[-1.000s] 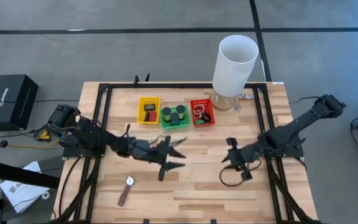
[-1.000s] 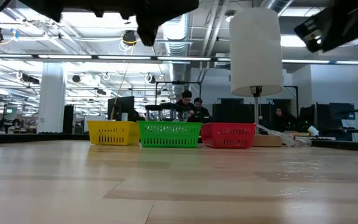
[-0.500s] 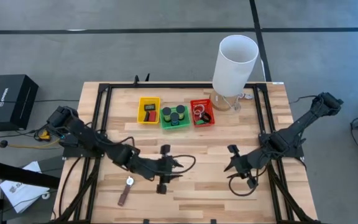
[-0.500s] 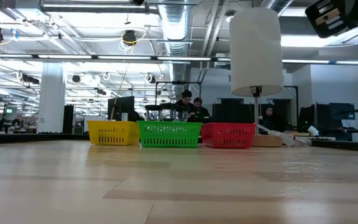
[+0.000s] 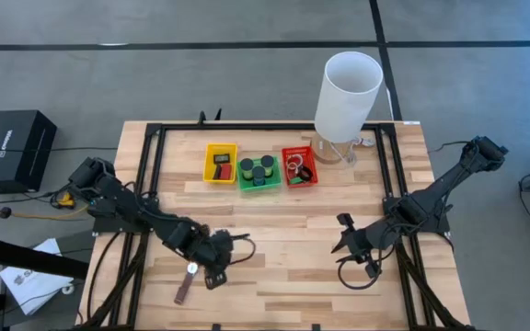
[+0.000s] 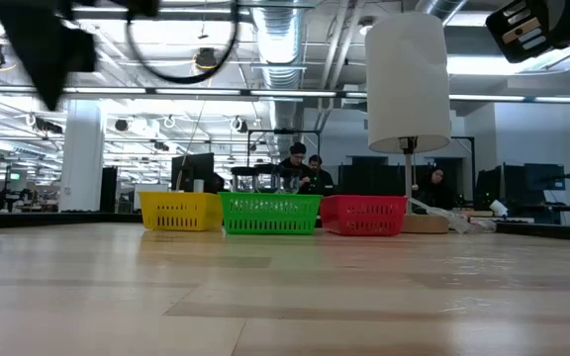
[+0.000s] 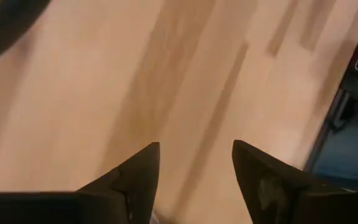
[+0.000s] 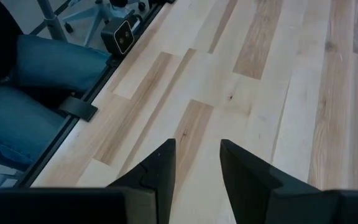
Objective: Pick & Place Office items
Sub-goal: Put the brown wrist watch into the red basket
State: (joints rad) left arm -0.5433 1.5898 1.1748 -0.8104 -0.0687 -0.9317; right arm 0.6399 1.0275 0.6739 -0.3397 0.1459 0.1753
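The left gripper (image 5: 212,276), jaws apart and empty, is positioned just right of the brown strip (image 5: 182,292). The right gripper (image 8: 196,163) is likewise parted, empty.

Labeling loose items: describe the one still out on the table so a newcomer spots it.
On the wooden table, look at its front left area, far from the three trays. The brown strip lies beside the left hand, the only item outside a tray.

You see a pale striped wooden table (image 5: 283,230) with yellow (image 5: 220,163), green (image 5: 259,173) and red (image 5: 299,165) trays at the far side, a white cylinder (image 5: 348,83) right of them, and a brown strip (image 5: 183,290) near left.
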